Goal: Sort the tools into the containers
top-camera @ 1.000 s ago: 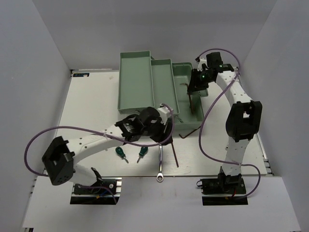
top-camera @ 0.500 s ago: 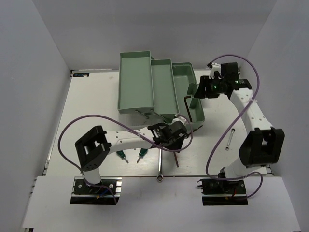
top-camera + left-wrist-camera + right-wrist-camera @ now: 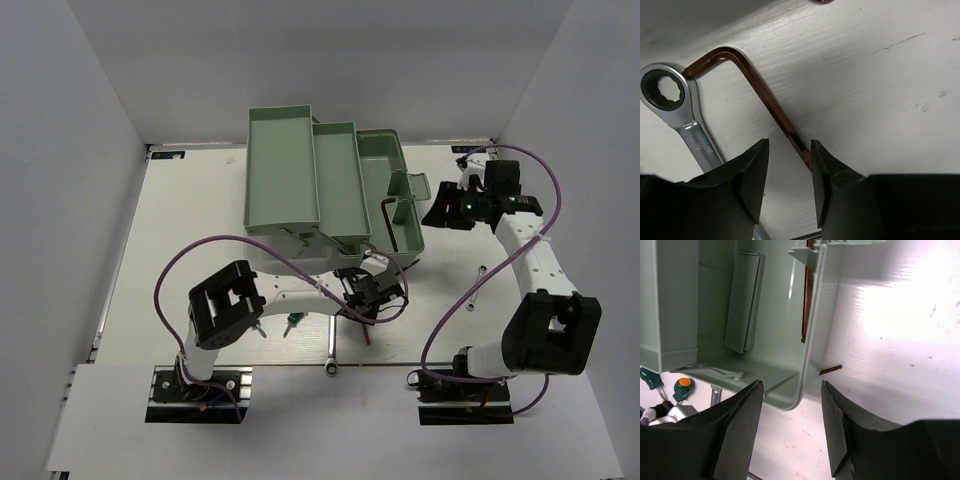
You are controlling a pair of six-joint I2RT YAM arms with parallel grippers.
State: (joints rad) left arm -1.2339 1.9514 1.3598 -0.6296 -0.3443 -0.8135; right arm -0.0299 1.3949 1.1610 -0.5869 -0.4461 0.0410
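The left hand [image 3: 788, 150], fingers spread, straddles the brown L-shaped hex key [image 3: 762, 95] on the surface [image 3: 200, 220], with the silver ratchet wrench [image 3: 670, 97] just left. The right hand [image 3: 790, 390] is spread and empty. The pale green plastic toolbox base [image 3: 378, 150] holds one dark L-shaped hex key [image 3: 390, 222].

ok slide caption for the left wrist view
Open left gripper poised over a brown hex key beside a silver wrench.

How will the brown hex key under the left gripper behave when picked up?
The hex key looks like thin bent metal, so it is probably stiff and light. Lying flat on the table, it may slip or swivel in the left gripper. Its L-bend should stop it rolling.
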